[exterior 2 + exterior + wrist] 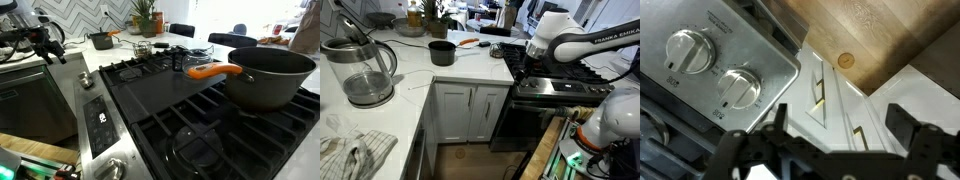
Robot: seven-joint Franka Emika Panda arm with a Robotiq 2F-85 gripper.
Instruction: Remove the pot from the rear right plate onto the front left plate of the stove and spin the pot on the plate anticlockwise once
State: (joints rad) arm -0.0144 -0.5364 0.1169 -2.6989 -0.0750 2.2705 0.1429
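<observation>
The pot [272, 78] is wide and dark grey with an orange handle. It stands on the black grate of the stove [170, 95], close to the camera in an exterior view. The robot arm hides it in the exterior view from the counter side. My gripper [840, 125] is open and empty. It hangs off the stove's front corner, above the knobs [738, 88] and the white cabinet doors [830, 100]. It shows in both exterior views [533, 48] [48, 42], far from the pot. I cannot tell which burner the pot sits on.
A small black saucepan [442, 52] [100, 40] stands on the white counter next to the stove. A glass kettle [362, 72] and a cloth [355, 152] are nearer on the counter. Bottles and a plant stand at the back wall.
</observation>
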